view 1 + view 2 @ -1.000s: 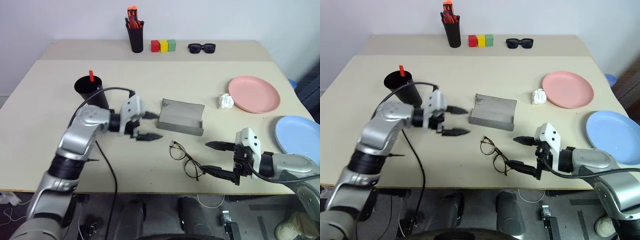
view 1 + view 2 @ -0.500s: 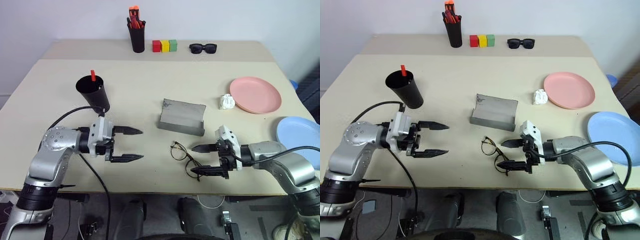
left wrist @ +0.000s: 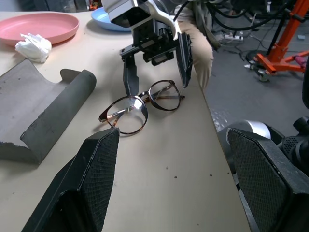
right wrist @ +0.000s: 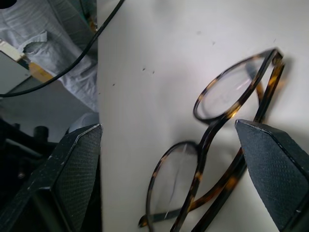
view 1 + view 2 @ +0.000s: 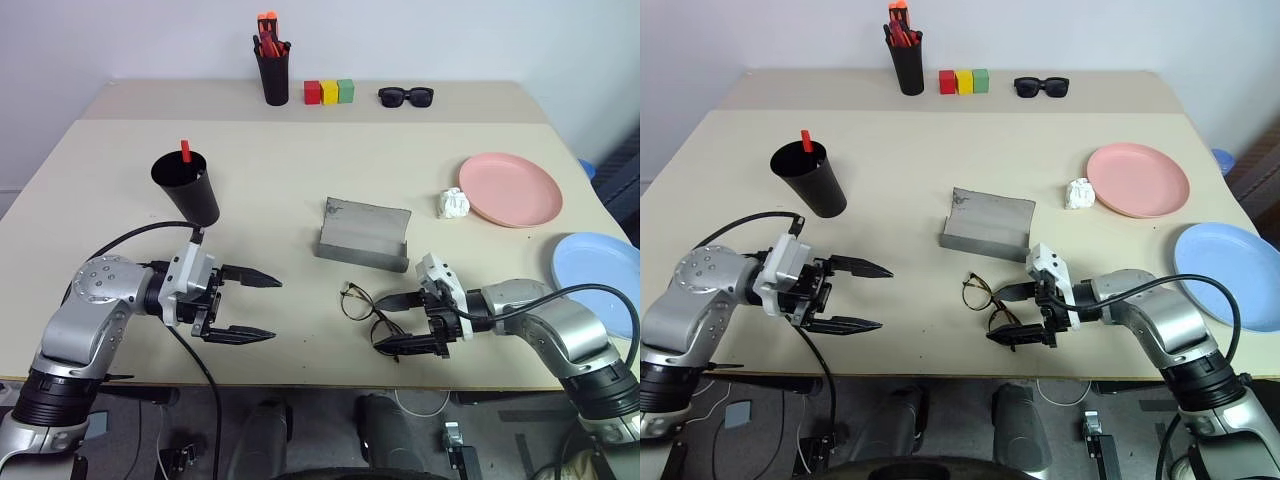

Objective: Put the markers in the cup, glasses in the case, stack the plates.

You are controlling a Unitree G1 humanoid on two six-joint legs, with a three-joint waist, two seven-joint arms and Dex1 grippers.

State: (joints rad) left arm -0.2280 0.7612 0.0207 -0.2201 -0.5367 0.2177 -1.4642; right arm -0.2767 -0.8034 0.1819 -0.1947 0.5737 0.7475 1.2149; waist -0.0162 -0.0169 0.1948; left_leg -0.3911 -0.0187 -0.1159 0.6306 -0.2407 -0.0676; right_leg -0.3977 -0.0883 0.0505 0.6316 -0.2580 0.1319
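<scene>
The tortoiseshell glasses (image 5: pixel 366 313) lie folded shut on the table near its front edge, just in front of the grey case (image 5: pixel 362 236), which stands open. My right gripper (image 5: pixel 385 326) is open, and its fingers straddle the right part of the glasses; the left wrist view shows one finger on either side of the frame (image 3: pixel 140 103). My left gripper (image 5: pixel 268 309) hangs open and empty over the table's front left. The black cup (image 5: pixel 187 186) stands behind it with a marker's red tip (image 5: pixel 184 150) sticking out. The pink plate (image 5: pixel 508 188) and the blue plate (image 5: pixel 600 272) lie apart at the right.
A black pen holder (image 5: pixel 273 78) with orange-red pens, three coloured blocks (image 5: pixel 328 92) and black sunglasses (image 5: pixel 404 96) line the table's far edge. A crumpled white wad (image 5: pixel 454 203) lies beside the pink plate. A black cable (image 5: pixel 150 232) loops off my left arm.
My left gripper drew back from beside the case to the front left, still open. My right gripper moved left and lower until its open fingers came around the glasses.
</scene>
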